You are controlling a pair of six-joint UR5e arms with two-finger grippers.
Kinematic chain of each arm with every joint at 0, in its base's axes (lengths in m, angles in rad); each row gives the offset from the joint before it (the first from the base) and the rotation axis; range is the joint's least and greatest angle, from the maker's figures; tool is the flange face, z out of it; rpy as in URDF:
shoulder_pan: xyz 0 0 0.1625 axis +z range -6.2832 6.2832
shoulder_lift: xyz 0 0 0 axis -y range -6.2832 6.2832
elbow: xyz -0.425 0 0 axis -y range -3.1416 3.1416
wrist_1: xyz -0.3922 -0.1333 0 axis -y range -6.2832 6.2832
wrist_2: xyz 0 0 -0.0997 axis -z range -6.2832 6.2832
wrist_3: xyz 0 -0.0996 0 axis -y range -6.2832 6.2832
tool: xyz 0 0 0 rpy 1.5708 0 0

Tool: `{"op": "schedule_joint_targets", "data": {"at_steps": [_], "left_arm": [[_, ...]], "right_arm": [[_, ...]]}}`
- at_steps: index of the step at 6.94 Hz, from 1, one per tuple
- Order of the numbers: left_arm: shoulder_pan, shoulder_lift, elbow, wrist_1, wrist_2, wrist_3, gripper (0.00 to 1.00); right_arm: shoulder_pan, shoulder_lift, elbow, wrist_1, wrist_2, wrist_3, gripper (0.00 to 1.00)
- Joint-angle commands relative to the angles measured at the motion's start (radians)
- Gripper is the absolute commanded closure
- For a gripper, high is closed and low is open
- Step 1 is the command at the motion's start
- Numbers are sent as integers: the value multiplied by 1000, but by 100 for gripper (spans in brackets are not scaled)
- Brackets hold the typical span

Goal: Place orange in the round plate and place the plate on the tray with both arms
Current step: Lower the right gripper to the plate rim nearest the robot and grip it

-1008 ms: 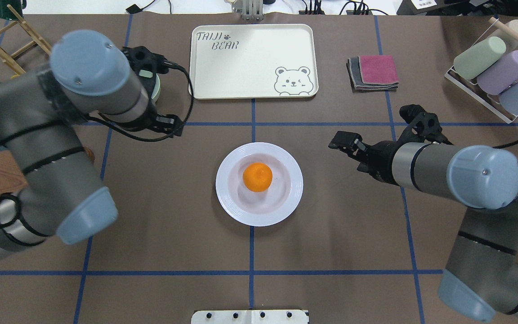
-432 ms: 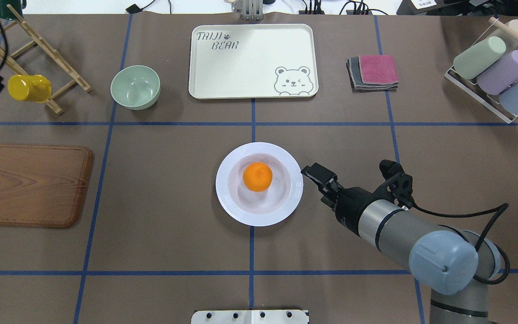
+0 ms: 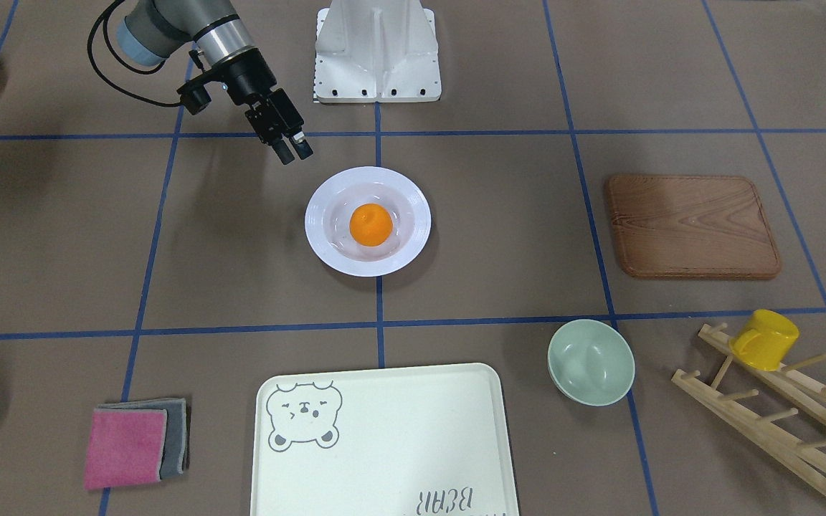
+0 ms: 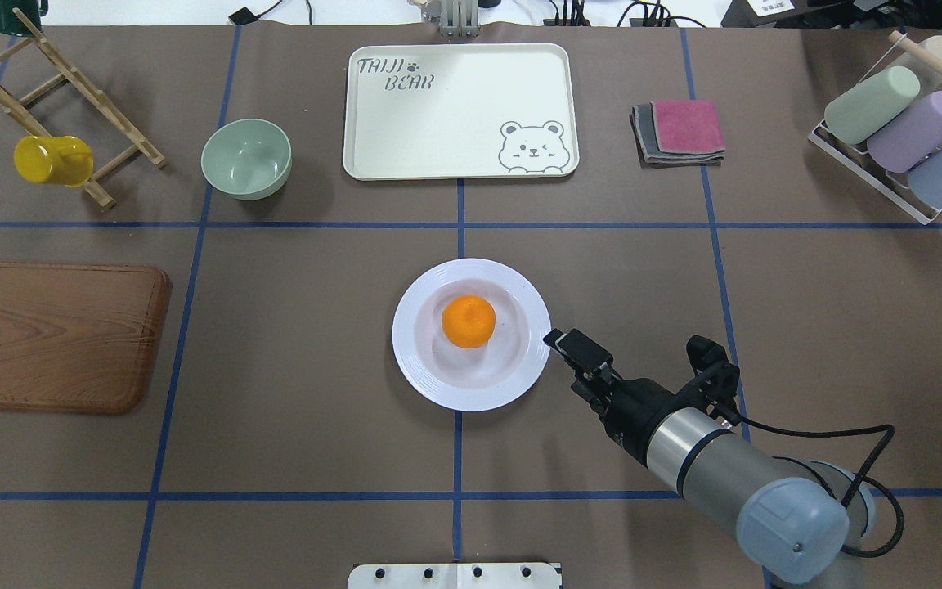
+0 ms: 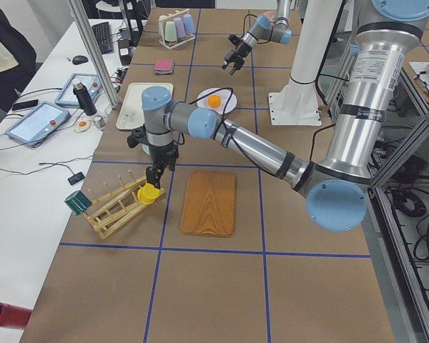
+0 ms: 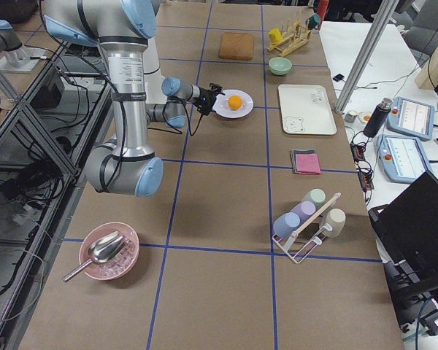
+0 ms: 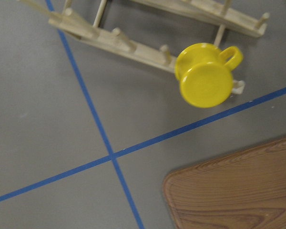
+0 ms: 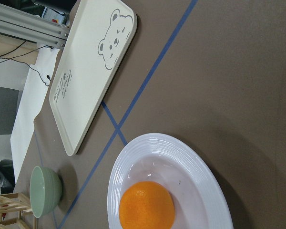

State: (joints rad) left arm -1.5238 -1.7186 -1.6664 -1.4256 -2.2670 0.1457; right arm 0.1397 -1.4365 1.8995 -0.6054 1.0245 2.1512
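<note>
The orange [image 4: 468,321] lies in the sunken centre of the white round plate [image 4: 415,364], which stands mid-table. My right gripper [image 4: 559,340] hovers at the plate's right rim, fingers wide apart and holding nothing; whether it touches the rim I cannot tell. The right wrist view shows the orange [image 8: 147,209], the plate [image 8: 181,149] and the cream bear tray [image 8: 90,71] beyond. That tray [image 4: 455,123] sits bare at the far edge. My left gripper [image 5: 155,174] shows only in the exterior left view, above the yellow cup [image 5: 149,194]; it is open.
A pale-green bowl [image 4: 246,158] stands left of the tray. A wooden rack [image 4: 70,98] holds the yellow cup [image 4: 52,159]. The brown board [image 4: 54,335] lies at the left, folded cloths [image 4: 679,131] lie right of the tray, and a cup rack [image 4: 896,123] stands far right.
My left arm swung away from the bowl and out of the overhead view's left side. The right gripper came down and inward to the plate's right rim.
</note>
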Motion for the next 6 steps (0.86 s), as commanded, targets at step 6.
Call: {"op": "schedule_joint_targets", "data": {"at_steps": [6], "left_arm": [[-116, 119, 59, -35, -171, -25, 1]], "right_arm": [[-45, 123, -148, -100, -47, 119, 0]]}}
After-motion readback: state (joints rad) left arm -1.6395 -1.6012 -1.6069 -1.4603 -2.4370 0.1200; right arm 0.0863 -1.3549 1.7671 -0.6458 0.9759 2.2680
